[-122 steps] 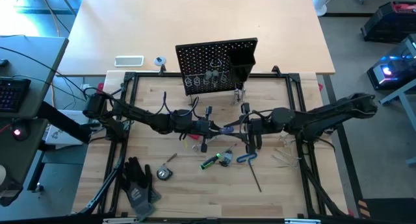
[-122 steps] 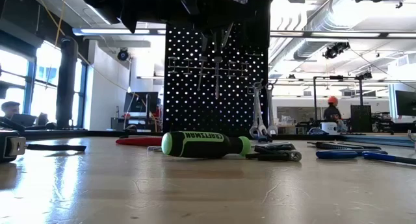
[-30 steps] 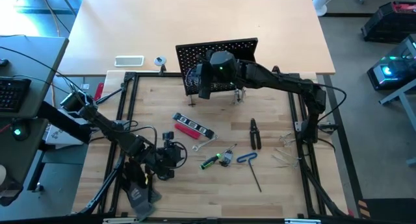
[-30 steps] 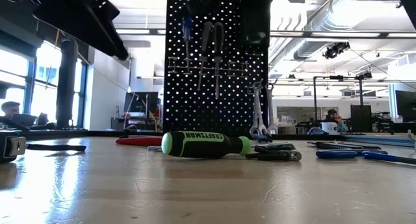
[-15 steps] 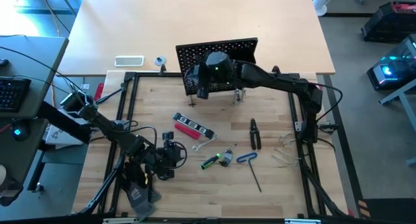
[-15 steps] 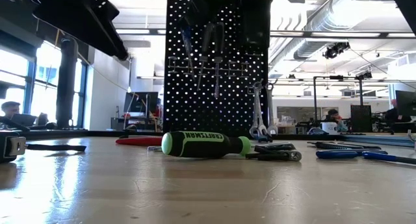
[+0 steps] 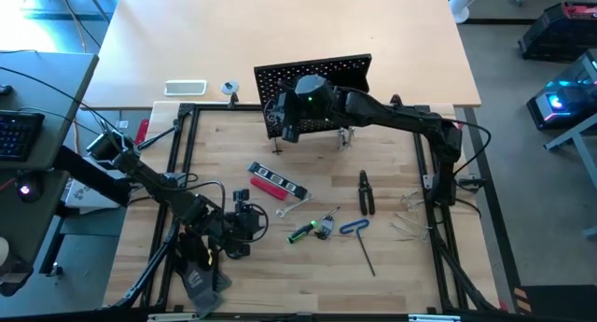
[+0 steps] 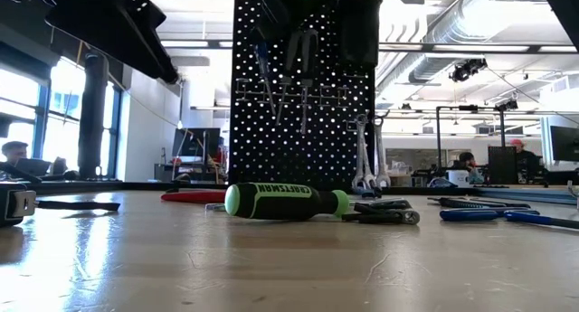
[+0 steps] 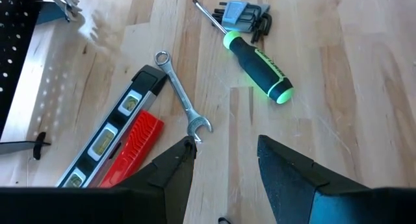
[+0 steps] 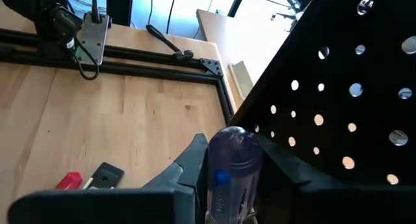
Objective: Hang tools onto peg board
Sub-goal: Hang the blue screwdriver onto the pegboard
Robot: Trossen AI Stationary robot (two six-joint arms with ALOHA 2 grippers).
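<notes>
Pegboard (image 7: 312, 91) stands upright at the far edge of the wooden table (image 7: 392, 266), with the right gripper (image 10: 224, 175) pressed up against its perforated face; the panel rises just beyond those fingertips. That gripper's fingers are clamped on a blue-handled screwdriver (image 10: 233, 169), its rounded handle end poking out between them, right beside the board's holes. In the low view this blue screwdriver (image 8: 263, 72) hangs tilted at the wire ring holders, next to other tools already on the board, while silver wrenches (image 8: 365, 158) dangle lower on the panel and the black box bin (image 8: 359, 30) sits at its upper corner.

Left gripper (image 9: 224, 162) hovers low over the near left part of the table, fingers apart and holding nothing. Just past its fingertips lies a silver wrench (image 9: 182, 104), with the black and silver level (image 9: 120, 143) to one side of them. Farther ahead rests a green-handled screwdriver (image 9: 257, 62), and beyond that a folding hex key set (image 9: 242, 15). Black pliers (image 7: 366, 191) and a blue-handled hex key (image 7: 357, 238) lie well apart from both grippers. Black work gloves (image 7: 198, 266) sit under the left arm.
</notes>
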